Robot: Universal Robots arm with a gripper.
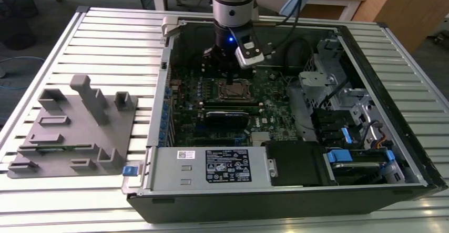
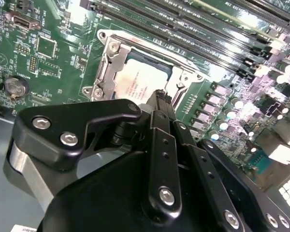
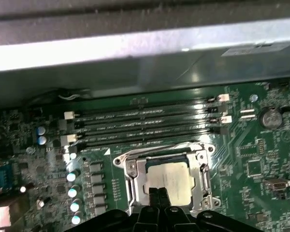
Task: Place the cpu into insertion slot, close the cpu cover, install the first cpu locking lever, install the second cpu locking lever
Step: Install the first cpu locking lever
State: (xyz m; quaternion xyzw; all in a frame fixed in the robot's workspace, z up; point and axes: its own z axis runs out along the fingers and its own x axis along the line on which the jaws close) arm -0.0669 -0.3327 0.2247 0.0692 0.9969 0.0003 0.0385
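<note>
Fingertips of gripper [image 3: 158, 193] pinched narrow together, empty, just above cpu [image 3: 170, 180] seated in insertion slot [image 3: 133, 178] under cpu cover [image 3: 203, 170]; likely light, stiff, fragile: best edge-held.

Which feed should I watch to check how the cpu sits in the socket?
The first wrist view: the cpu faces the camera inside its metal frame, barely covered. The second wrist view shows it angled and partly behind the gripper. The exterior view shows it distant.
</note>
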